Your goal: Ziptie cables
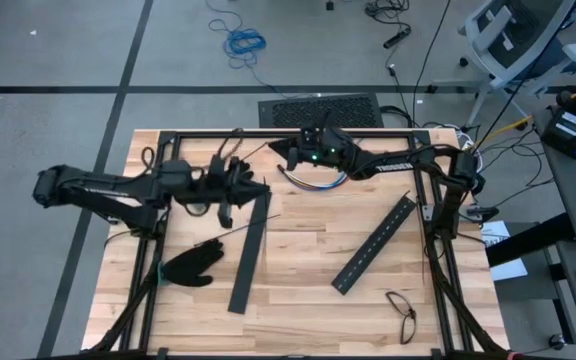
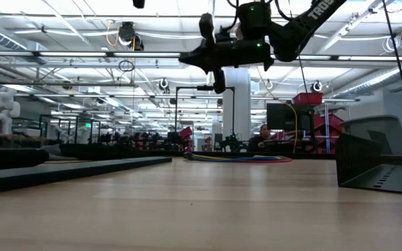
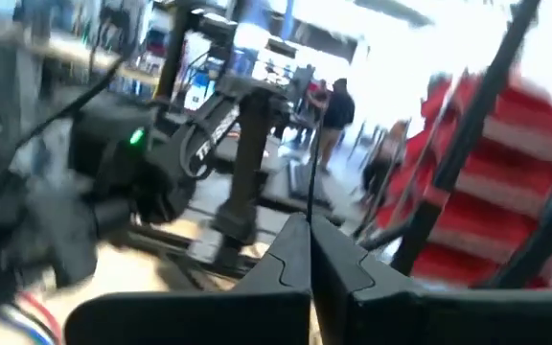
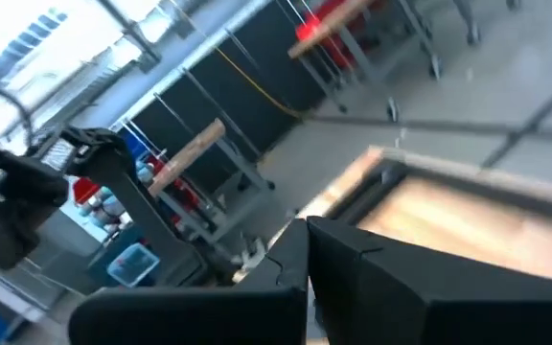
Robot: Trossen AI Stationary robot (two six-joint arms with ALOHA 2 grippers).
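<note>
White lettering "TROSSEN" runs along the right arm (image 1: 393, 166) (only partly legible from the low view).

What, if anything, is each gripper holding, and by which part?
Both are shut. The left gripper pinches a thin dark ziptie at its lower end. The right gripper holds nothing visible; the cables lie beneath it.

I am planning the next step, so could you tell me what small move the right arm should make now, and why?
Probably lower the right pincer toward the cables. It hangs shut above the table's far edge, holding nothing visible, while the cables lie loose on the wood just beneath it. The left pincer, also shut, hovers close by.
</note>
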